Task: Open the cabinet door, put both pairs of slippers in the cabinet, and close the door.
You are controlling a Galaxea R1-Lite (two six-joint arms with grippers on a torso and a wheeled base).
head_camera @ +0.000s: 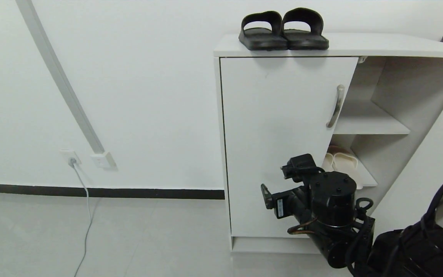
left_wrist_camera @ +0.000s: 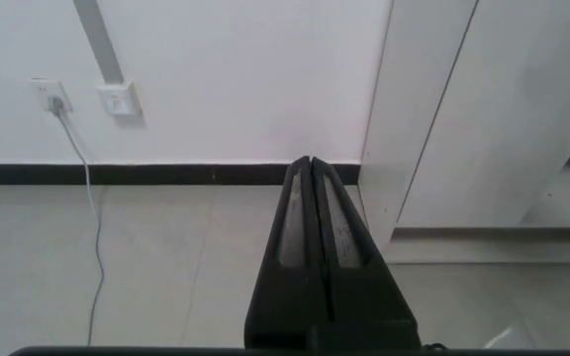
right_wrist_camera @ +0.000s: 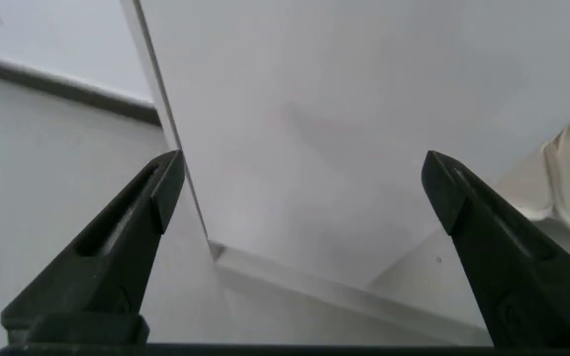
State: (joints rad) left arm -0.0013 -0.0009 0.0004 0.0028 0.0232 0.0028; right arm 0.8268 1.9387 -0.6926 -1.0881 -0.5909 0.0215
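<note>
While black slippers [head_camera: 283, 30] sit atop the cabinet [head_camera: 398, 44], upper centre, pale slippers [head_camera: 340, 161] lie on its lower shelf, centre-right. Right tool [right_wrist_camera: 300, 168] gapes wide, empty, facing the door [head_camera: 283, 134]; left tool [left_wrist_camera: 310, 163] pinched closed, empty.

Black arm [head_camera: 302, 204] bears round screwed cap [head_camera: 331, 186], looping cables [head_camera: 361, 234], perhaps a label [head_camera: 280, 208].

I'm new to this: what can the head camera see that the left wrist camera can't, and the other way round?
Only the head view: black slippers on top of the cabinet, white slippers inside it, and the door handle. Only the left wrist view: the left claw, shut. Both: the cabinet, the wall socket with its cable, and the floor.
</note>
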